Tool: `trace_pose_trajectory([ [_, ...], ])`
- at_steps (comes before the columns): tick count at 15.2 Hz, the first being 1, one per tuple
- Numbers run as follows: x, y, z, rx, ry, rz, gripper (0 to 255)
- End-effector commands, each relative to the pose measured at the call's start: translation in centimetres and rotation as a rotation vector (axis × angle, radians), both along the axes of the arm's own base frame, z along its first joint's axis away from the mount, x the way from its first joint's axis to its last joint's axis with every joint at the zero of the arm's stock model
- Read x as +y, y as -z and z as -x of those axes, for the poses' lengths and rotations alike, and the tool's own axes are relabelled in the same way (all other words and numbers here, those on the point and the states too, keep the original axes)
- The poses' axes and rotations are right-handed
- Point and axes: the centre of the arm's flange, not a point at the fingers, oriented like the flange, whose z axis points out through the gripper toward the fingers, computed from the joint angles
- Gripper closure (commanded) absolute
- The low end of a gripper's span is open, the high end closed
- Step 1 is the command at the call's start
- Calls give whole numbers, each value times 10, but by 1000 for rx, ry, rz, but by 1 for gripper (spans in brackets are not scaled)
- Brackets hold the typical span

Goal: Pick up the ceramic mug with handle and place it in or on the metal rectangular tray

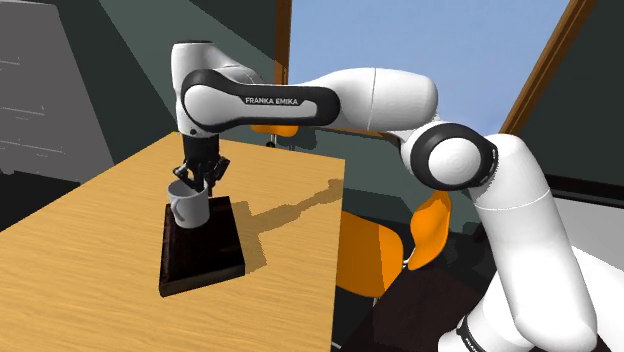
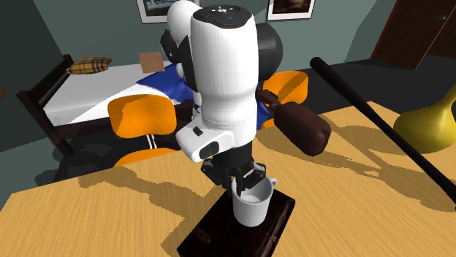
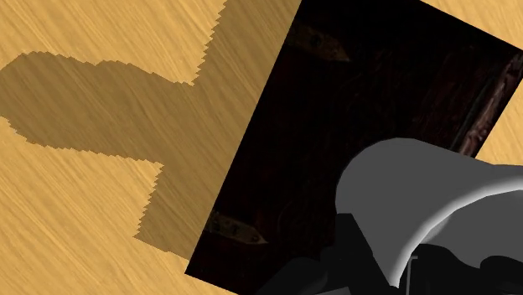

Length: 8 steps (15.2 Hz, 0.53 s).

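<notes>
A pale grey mug [image 1: 188, 206] with a small handle hangs upright in my black gripper [image 1: 197, 178], which is shut on its rim. The mug is over the far end of a dark rectangular tray [image 1: 205, 260] lying on the wooden table. In the second exterior view the mug [image 2: 251, 203] sits low over the tray [image 2: 219, 237], under the gripper [image 2: 245, 179]. I cannot tell whether its base touches the tray. In the wrist view the mug's rim [image 3: 419, 188] curves close to the camera above the tray's dark floor [image 3: 360, 117].
The wooden table [image 1: 90, 240] ends at an edge near the tray on the shoulder view's right, with orange chairs [image 1: 375, 255] beyond. In the second exterior view a yellow vase [image 2: 427, 120], a dark slanting rod [image 2: 380, 117] and a brown block [image 2: 301, 128] stand on the table's far side.
</notes>
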Motion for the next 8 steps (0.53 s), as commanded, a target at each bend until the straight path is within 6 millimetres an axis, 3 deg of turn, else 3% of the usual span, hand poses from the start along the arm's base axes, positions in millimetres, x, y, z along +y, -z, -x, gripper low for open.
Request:
trace_pose_trajectory([
  [1,1,10,0,-1,0,-1,255],
  [8,1,47,0,-1,0,-1,255],
])
